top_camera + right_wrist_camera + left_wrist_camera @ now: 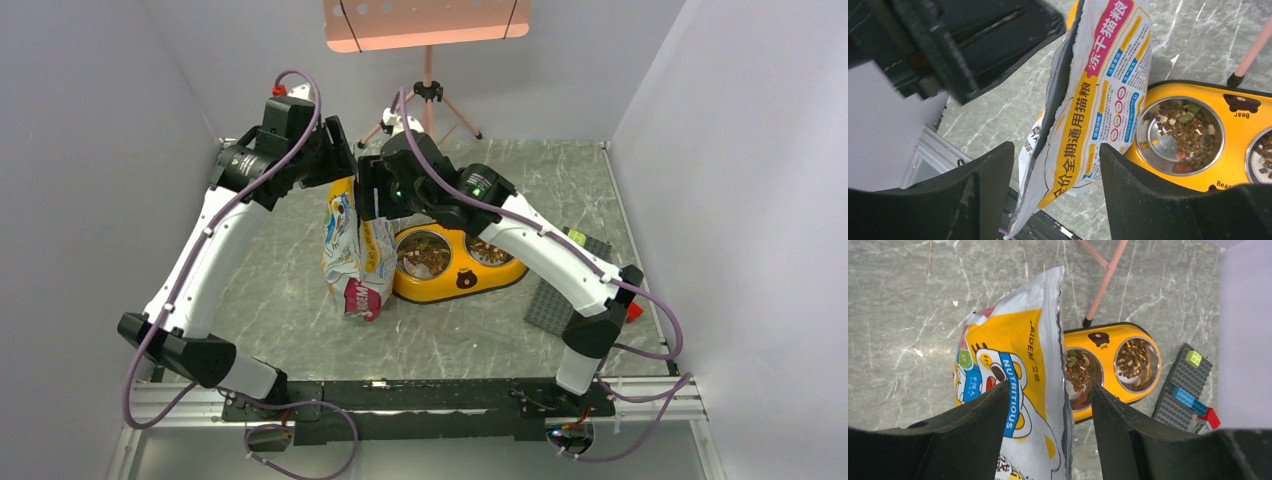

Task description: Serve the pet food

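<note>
**Top view.** Your two arms reach in over the middle of the tabletop point(280, 300) and meet above the bag point(355, 255). The bag stands upright with its magenta band at the bottom. Just to its right lies the yellow feeder point(505, 272), its long side facing you. A grey brick plate point(555, 295) lies near the feeder's right end, beside your right arm. At the back, a pink stand point(428, 95) rises to an orange board point(428, 22).

**Left wrist view.** Your left gripper point(1050, 390) is partly open and looks down on the bag's yellow printed face. The bag's top edge runs through the gap between the fingers point(973, 432). You cannot tell whether either finger touches the bag. Green and blue bricks sit on the brick plate, with a red piece at its corner.

**Right wrist view.** Your right gripper point(1057, 150) is likewise partly open. The bag's other face, printed in magenta and yellow, fills the gap. Contact cannot be told here either. The left gripper shows as a dark mass at upper left, just beside the bag's top.

**Kibble** point(1132, 357). Brown pieces lie in both steel bowls point(1153, 145) of the feeder. The bowl nearer the bag holds kibble mixed with a few green and pale bits, and part of its steel floor shows bare. The far bowl also holds kibble. The bag's contents are hidden.
</note>
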### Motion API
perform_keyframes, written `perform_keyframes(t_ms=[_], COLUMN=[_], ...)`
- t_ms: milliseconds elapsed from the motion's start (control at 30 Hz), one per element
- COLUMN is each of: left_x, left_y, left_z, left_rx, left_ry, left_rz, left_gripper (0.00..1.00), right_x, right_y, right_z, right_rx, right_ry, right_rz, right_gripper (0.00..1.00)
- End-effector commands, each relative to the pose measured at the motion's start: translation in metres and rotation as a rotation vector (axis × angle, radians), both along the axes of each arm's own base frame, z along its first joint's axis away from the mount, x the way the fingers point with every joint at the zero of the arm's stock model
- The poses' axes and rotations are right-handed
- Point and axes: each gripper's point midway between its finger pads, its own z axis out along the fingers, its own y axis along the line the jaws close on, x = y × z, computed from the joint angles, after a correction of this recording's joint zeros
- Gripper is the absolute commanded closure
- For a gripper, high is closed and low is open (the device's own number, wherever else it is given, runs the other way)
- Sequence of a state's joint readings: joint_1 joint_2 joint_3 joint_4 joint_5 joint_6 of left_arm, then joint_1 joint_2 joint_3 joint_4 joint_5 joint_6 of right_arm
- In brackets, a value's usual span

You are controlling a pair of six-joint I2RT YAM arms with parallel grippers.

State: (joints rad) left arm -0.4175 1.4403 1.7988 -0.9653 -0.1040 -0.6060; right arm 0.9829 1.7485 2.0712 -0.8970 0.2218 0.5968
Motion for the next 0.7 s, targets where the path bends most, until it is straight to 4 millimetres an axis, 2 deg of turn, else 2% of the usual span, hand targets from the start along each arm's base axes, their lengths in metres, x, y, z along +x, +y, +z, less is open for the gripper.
perform_keyframes(t_ms=[0,133,300,467,533,667], left_x=[0.021,0.04,0.063,0.071,0.072,0.07], left_y=[0.001,-0.006,-0.016,-0.013,-0.013,-0.012], left_z=[0.019,0.007,0.004,-0.009,-0.006,-0.006], left_rx=[0.043,0.085,0.112,0.101,0.103,0.102], left_ry=[-0.084,-0.071,-0.087,-0.012,-0.03,-0.035], left_rz=[-0.003,-0.029,-0.092,-0.116,-0.126,-0.129], left_gripper=[0.35,0.36,0.43,0.73,0.78,0.85], right_x=[0.004,0.015,0.032,0.045,0.05,0.059], right_y=[0.013,0.022,0.03,0.032,0.033,0.038], right_z=[0.008,0.003,-0.002,-0.012,-0.017,-0.026], right_rx=[0.011,-0.011,-0.036,-0.072,-0.081,-0.114], right_ry=[-0.04,-0.051,-0.081,-0.093,-0.105,-0.116], right_rz=[0.031,0.022,-0.011,-0.07,-0.081,-0.092], right_gripper=[0.32,0.29,0.29,0.4,0.46,0.48])
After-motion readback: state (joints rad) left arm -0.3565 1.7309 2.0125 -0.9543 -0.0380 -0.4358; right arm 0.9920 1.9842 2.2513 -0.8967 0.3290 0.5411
